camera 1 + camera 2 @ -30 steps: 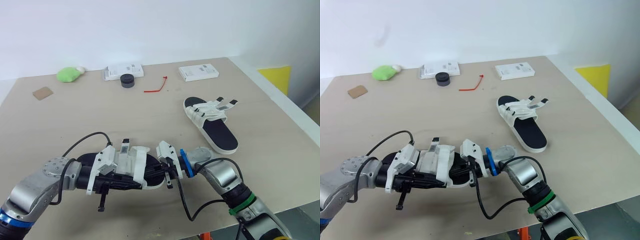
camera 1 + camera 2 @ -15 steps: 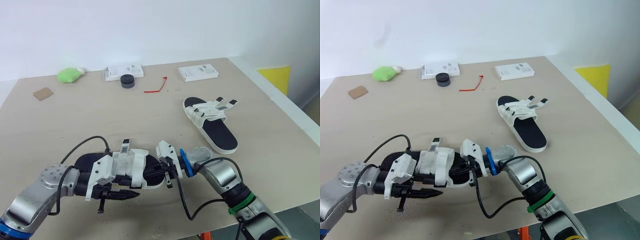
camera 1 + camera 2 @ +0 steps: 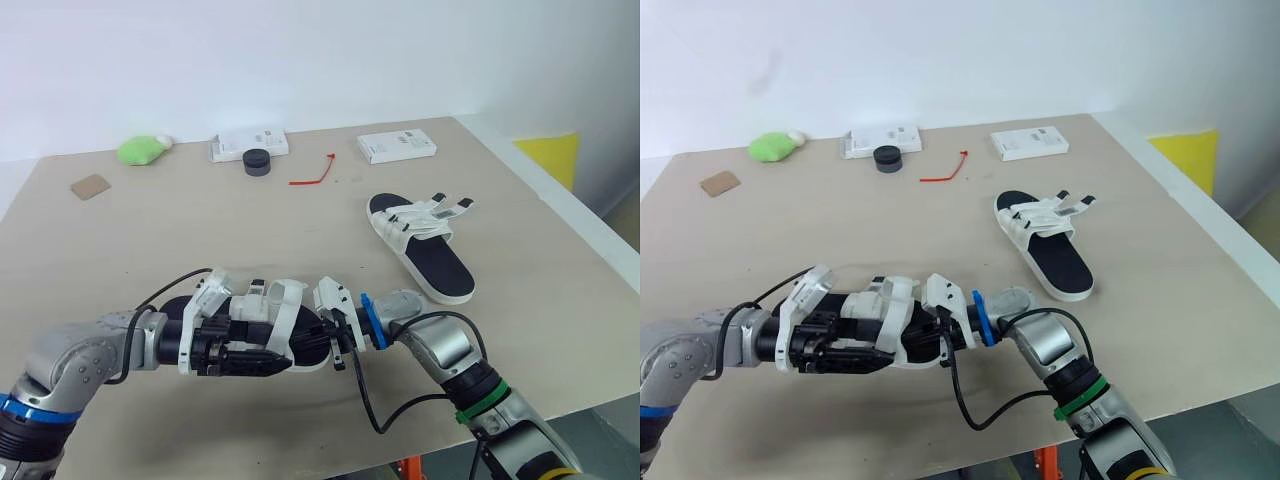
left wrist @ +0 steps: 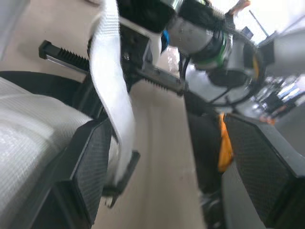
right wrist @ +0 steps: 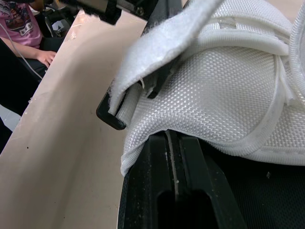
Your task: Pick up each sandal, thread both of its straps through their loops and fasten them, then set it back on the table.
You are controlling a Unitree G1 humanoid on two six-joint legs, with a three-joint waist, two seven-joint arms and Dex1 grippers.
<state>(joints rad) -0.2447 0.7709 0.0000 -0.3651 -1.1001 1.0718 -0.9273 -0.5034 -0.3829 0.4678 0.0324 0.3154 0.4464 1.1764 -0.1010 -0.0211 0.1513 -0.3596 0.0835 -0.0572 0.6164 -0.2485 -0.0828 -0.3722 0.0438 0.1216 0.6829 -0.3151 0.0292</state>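
A white-strapped sandal with a black sole [image 3: 285, 330] lies on the table's front part between my two grippers. My right gripper [image 3: 338, 338] is shut on its toe end; the right wrist view shows its fingers [image 5: 174, 191] pressed together under the white mesh upper [image 5: 228, 95]. My left gripper [image 3: 240, 348] is at the heel side, open, its pads [image 4: 90, 167] wide apart with a loose white strap [image 4: 112, 90] hanging close to one pad. The second sandal [image 3: 422, 248] lies on the table to the right, its straps sticking out loose.
At the table's back lie two white boxes [image 3: 397, 145] [image 3: 247, 143], a black round puck [image 3: 256, 162], a red tie [image 3: 313, 175], a green lump [image 3: 138, 150] and a brown card [image 3: 86, 186]. The table's right edge [image 3: 560, 215] runs past the second sandal. A person [image 5: 26, 28] sits beyond the table.
My left gripper has opened and moved up a little. The right gripper has kept its hold and place.
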